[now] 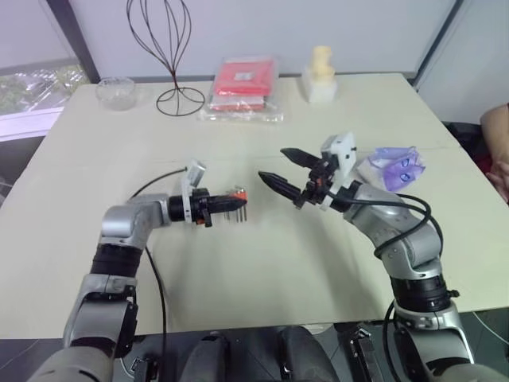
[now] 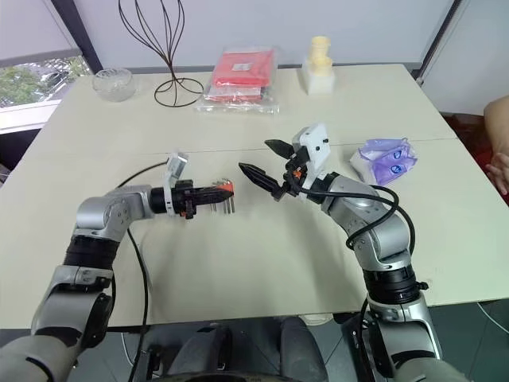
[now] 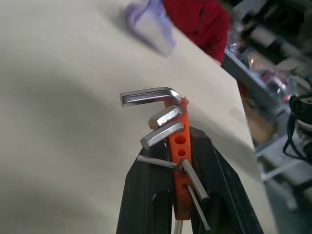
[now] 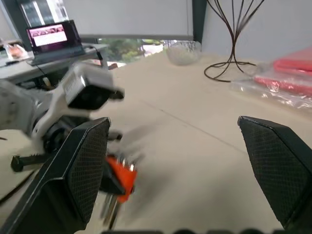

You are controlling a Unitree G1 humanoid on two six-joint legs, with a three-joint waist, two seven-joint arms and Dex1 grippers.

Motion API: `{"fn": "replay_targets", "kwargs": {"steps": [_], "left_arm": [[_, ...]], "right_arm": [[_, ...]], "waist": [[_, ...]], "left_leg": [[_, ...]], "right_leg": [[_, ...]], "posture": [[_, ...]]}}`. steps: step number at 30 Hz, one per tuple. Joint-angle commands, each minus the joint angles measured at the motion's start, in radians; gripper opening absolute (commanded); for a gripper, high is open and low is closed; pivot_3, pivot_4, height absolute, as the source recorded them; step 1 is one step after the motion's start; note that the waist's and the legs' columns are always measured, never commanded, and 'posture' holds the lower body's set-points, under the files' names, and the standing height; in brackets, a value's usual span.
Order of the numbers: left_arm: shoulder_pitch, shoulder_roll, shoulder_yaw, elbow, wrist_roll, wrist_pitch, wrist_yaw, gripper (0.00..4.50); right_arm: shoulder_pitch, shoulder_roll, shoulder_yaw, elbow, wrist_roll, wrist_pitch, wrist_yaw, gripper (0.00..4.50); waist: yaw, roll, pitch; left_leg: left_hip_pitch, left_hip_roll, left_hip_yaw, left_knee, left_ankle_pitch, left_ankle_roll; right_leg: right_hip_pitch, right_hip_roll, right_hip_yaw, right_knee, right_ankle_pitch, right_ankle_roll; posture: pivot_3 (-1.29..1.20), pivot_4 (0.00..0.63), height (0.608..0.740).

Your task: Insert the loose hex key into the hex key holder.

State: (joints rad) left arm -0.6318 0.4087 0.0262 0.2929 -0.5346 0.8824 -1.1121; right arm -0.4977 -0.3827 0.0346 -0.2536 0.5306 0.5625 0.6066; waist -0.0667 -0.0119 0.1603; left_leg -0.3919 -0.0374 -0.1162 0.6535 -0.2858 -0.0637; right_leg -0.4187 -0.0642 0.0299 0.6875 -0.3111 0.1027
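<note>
**Me:** Left gripper (image 1: 223,204) clamped on holder (image 3: 179,146), gripping its flat sides and holding it well above the table (image 1: 262,270). Right gripper (image 1: 273,164) spread wide and empty, near the holder, tips apart from it.

**Partner:** And the key?

**Me:** The bright key (image 3: 146,96) is in the holder's end slot, with its bent end sticking out. I take that to be the loose one, probably seated.

**Partner:** Handling?

**Me:** Light, stiff steel. It's smooth, so it would slip or twist in the pads. Best to pinch the long leg near the bend. The plastic block is small and rigid, and the side grip suits it.

**Partner:** Count?

**Me:** One holder. Six keys in it, as far as I can tell. Two open holes.
</note>
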Motion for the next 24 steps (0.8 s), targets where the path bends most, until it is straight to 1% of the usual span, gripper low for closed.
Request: {"fn": "replay_targets", "kwargs": {"steps": [1,2,3,5,6,7,10,13,15,18,20,24], "left_arm": [[-0.016,-0.012,0.054,0.02,-0.035,0.049,0.072,0.45],[-0.018,-0.015,0.061,0.039,-0.032,0.055,0.091,0.91],[-0.02,-0.013,0.059,0.057,-0.024,0.057,0.107,1.14],[-0.014,-0.002,0.041,0.075,-0.002,0.047,0.118,2.03],[-0.01,0.004,0.032,0.081,0.006,0.044,0.122,2.53],[-0.008,0.01,0.025,0.087,0.014,0.047,0.127,3.19],[0.001,0.021,0.019,0.086,0.03,0.043,0.15,4.48],[0.017,0.029,0.014,0.071,0.069,-0.002,0.201,4.48],[0.039,0.042,0.002,0.052,0.138,-0.119,0.256,4.48],[0.083,0.068,0.028,-0.026,0.179,-0.236,0.32,4.48],[0.131,0.069,0.084,-0.129,0.164,-0.303,0.357,4.48],[0.211,0.038,0.173,-0.311,0.107,-0.324,0.449,4.48]], "right_arm": [[-0.007,0.025,0.008,-0.036,-0.012,-0.028,-0.01,4.45],[-0.006,0.034,0.011,-0.036,-0.015,-0.031,-0.014,4.5],[-0.006,0.041,0.013,-0.034,-0.018,-0.033,-0.018,4.5],[-0.005,0.05,0.015,-0.031,-0.023,-0.036,-0.022,4.5],[-0.003,0.052,0.015,-0.03,-0.025,-0.037,-0.022,4.5],[-0.004,0.055,0.015,-0.029,-0.027,-0.037,-0.024,4.5],[-0.002,0.059,0.012,-0.027,-0.028,-0.037,-0.024,4.5],[0.002,0.059,0.008,-0.022,-0.03,-0.038,-0.021,4.5],[0.005,0.057,0.007,-0.02,-0.034,-0.04,-0.02,4.5],[0.022,0.048,0.002,-0.033,-0.049,-0.045,-0.028,4.5],[0.055,0.045,-0.022,-0.041,-0.079,-0.076,-0.066,4.5],[0.129,0.05,-0.052,-0.027,-0.151,-0.146,-0.138,4.5]], "waist": [[0.001,0.0,0.0],[0.001,0.0,0.0],[0.001,0.0,0.0],[0.001,0.0,0.0],[0.001,0.0,0.0],[0.001,0.0,0.0],[0.002,0.0,0.0],[0.004,0.0,0.0],[0.003,0.0,0.0],[-0.001,0.0,0.0],[-0.002,0.0,0.0],[0.008,0.0,0.0]], "left_leg": [[0.0,0.0,0.0,0.0,0.0,0.0],[0.0,0.0,0.0,0.0,0.0,0.0],[0.0,0.0,0.0,0.0,0.001,-0.001],[0.0,0.0,0.0,0.0,0.001,-0.002],[0.0,0.0,0.0,0.0,0.001,-0.002],[0.0,0.0,0.0,0.0,0.002,-0.003],[0.001,0.0,0.0,0.0,0.002,-0.004],[0.001,0.0,0.0,0.0,0.002,-0.004],[0.002,0.0,0.0,0.0,0.002,-0.004],[0.002,0.001,0.0,-0.001,0.003,-0.005],[0.002,0.001,0.001,-0.002,0.003,-0.005],[0.0,0.001,0.001,-0.002,0.003,-0.005]], "right_leg": [[0.0,0.0,0.0,0.0,0.0,0.0],[0.0,0.0,0.0,0.0,0.0,0.0],[0.0,0.0,0.0,0.0,0.0,0.0],[0.0,0.0,0.0,0.0,0.0,0.0],[0.0,0.0,0.0,0.0,0.0,0.0],[0.0,0.0,0.0,0.0,0.0,0.0],[0.0,0.0,0.0,0.0,0.0,0.0],[0.002,0.0,0.0,0.0,0.0,0.0],[0.002,0.0,0.0,0.0,0.0,0.0],[0.002,0.0,0.0,0.0,0.0,0.0],[0.001,0.0,0.001,0.0,0.0,0.0],[-0.002,-0.002,0.002,-0.001,0.0,0.0]], "posture": [[0.0,0.15,0.74],[0.0,0.15,0.74],[0.0,0.15,0.74],[0.0,0.15,0.74],[0.0,0.15,0.74],[0.0,0.15,0.74],[0.0,0.15,0.74],[0.0,0.15,0.74],[0.0,0.15,0.74],[0.0,0.15,0.74],[0.0,0.15,0.74],[0.0,0.15,0.74]]}}
